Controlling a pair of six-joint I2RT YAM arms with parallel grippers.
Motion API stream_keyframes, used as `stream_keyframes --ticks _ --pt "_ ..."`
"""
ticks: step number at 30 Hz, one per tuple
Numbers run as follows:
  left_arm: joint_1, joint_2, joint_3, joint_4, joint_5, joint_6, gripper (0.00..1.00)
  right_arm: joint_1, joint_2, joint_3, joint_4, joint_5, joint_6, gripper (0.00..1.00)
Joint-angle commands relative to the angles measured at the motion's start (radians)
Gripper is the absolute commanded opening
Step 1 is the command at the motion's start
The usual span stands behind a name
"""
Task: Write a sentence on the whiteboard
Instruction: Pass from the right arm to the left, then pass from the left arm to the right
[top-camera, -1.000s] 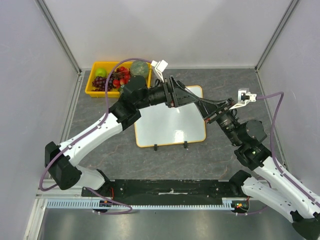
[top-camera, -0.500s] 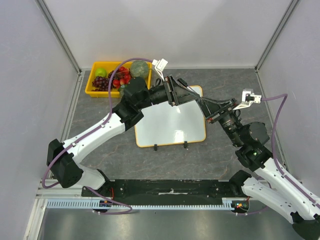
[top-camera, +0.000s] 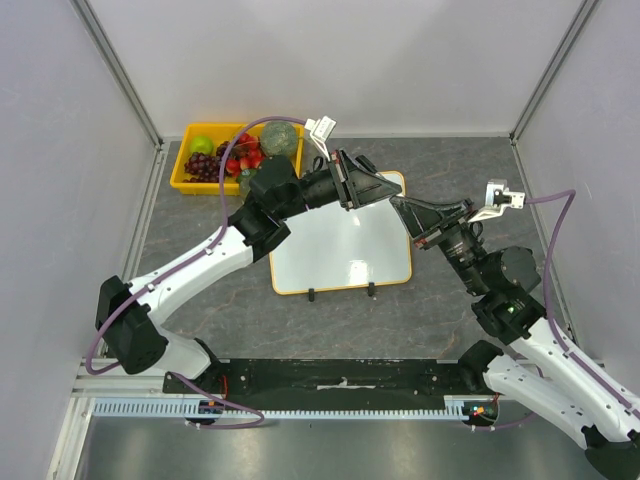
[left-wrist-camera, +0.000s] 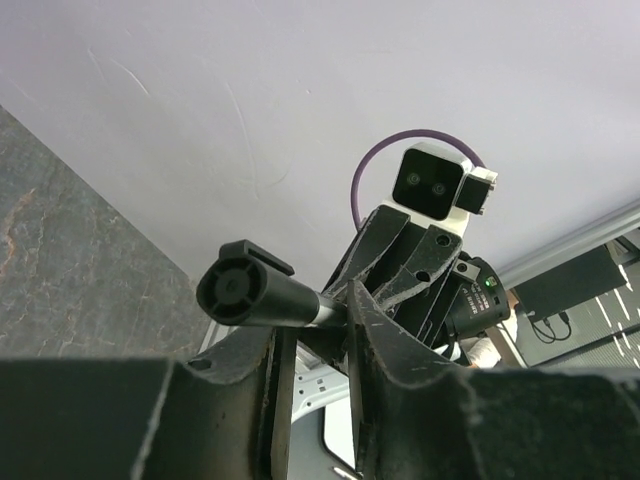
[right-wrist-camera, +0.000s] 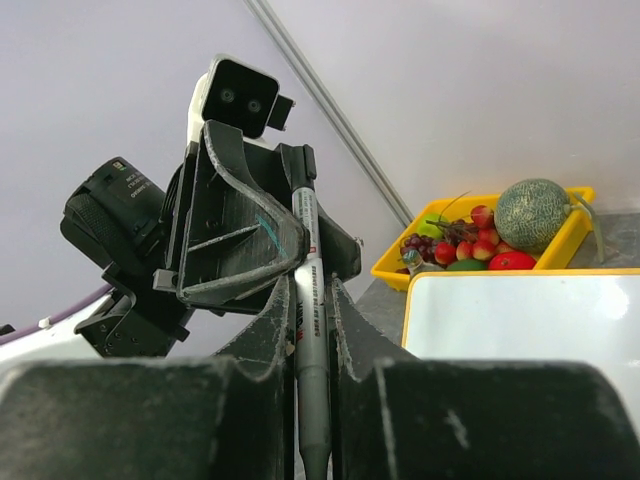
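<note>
The whiteboard (top-camera: 340, 250), white with an orange-yellow frame, lies flat mid-table; its corner also shows in the right wrist view (right-wrist-camera: 520, 320). The sentence is out of view: the board's face looks plain white. Above the board's far right corner my two grippers meet tip to tip. My right gripper (top-camera: 397, 206) (right-wrist-camera: 308, 290) is shut on a grey marker (right-wrist-camera: 306, 300). The marker's black cap end (left-wrist-camera: 245, 290) reaches in between the fingers of my left gripper (top-camera: 393, 193) (left-wrist-camera: 312, 335). Those jaws stand narrow around it; whether they press on it does not show.
A yellow fruit tray (top-camera: 185, 170) with grapes, apples and a green melon (top-camera: 281, 138) stands at the back left, next to the board's far corner. Two black clips (top-camera: 312, 294) sit on the board's near edge. Grey walls close in the table on three sides.
The left jaws have narrowed around the marker's cap end. Both grippers have barely moved above the board. The right gripper's hold on the marker is unchanged.
</note>
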Motion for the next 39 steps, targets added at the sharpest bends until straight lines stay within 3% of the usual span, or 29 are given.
stream_keyframes --ticks 1,3,6,8,12,16,24,30,34,36,39 --pt "-0.003 -0.013 -0.009 0.023 -0.053 0.038 0.02 0.001 0.007 0.0 0.0 -0.034 0.019 0.07" --pt "-0.004 -0.016 -0.008 0.003 -0.05 0.052 0.02 0.001 0.016 -0.003 -0.016 -0.04 0.022 0.31" --pt "-0.004 -0.037 0.003 -0.068 -0.064 0.103 0.02 0.001 0.021 0.007 -0.04 -0.075 0.004 0.81" --pt "-0.001 -0.065 0.009 -0.146 -0.104 0.152 0.02 0.001 0.016 0.017 -0.073 -0.083 -0.011 0.98" --pt "0.005 -0.112 0.06 -0.322 -0.138 0.291 0.02 0.001 -0.007 0.06 -0.14 -0.069 -0.073 0.98" --pt "0.006 -0.137 0.169 -0.609 -0.121 0.475 0.02 0.001 0.016 0.144 -0.224 -0.093 -0.154 0.98" --pt "0.008 -0.183 0.328 -1.06 0.014 0.719 0.02 -0.002 0.179 0.307 -0.338 -0.377 -0.318 0.98" --pt "0.006 -0.232 0.382 -1.185 0.063 0.805 0.02 -0.008 0.335 0.381 -0.32 -0.754 -0.305 0.84" --pt "0.006 -0.222 0.41 -1.225 0.097 0.821 0.02 -0.008 0.407 0.326 -0.1 -0.987 -0.135 0.76" --pt "0.006 -0.211 0.408 -1.228 0.112 0.822 0.02 -0.008 0.414 0.283 0.062 -1.038 -0.044 0.74" --pt "0.006 -0.202 0.408 -1.226 0.106 0.822 0.02 -0.003 0.435 0.272 0.064 -1.08 -0.033 0.69"
